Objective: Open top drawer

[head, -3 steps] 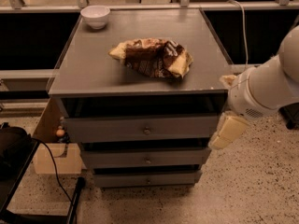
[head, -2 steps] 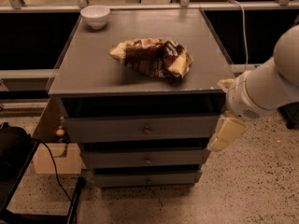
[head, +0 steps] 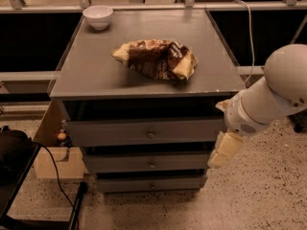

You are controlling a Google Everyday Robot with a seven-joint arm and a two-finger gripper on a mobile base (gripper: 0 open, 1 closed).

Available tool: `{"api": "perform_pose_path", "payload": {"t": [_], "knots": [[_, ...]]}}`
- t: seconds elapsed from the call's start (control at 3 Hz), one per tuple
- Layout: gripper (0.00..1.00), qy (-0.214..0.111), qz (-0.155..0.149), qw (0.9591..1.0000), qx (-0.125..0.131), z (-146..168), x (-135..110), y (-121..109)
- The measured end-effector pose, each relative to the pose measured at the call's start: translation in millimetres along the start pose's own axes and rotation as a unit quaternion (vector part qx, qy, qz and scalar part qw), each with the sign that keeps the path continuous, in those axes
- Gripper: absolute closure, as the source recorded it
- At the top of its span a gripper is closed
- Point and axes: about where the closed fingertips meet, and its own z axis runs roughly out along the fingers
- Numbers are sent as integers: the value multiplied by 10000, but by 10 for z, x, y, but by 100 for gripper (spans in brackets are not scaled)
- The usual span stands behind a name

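The top drawer [head: 120,132] is the widest grey front of the cabinet, just under the tabletop, with a small round metal knob [head: 150,133] at its centre. Its front sits in line with the cabinet. My gripper [head: 221,152] is cream-coloured and hangs down from the white arm [head: 268,102] at the cabinet's right front corner. It is level with the top and middle drawers, to the right of the knob and apart from it.
A crumpled chip bag [head: 156,59] and a white bowl [head: 98,16] lie on the grey cabinet top [head: 86,75]. Two narrower drawers [head: 124,163] sit below. A black cable and case [head: 19,162] and a cardboard box [head: 53,157] stand to the left on the speckled floor.
My arm and gripper have shifted slightly left and down, away from the cabinet top's right front corner. The drawer has not moved.
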Motion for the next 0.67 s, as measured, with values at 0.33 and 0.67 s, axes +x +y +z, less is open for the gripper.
{"api": "perform_pose_path", "payload": {"t": [0.33,0.67], "knots": [[0,-131,124,9997,-182,200,55,102],[0,-390,122,9990,-164,367,63,190]]}}
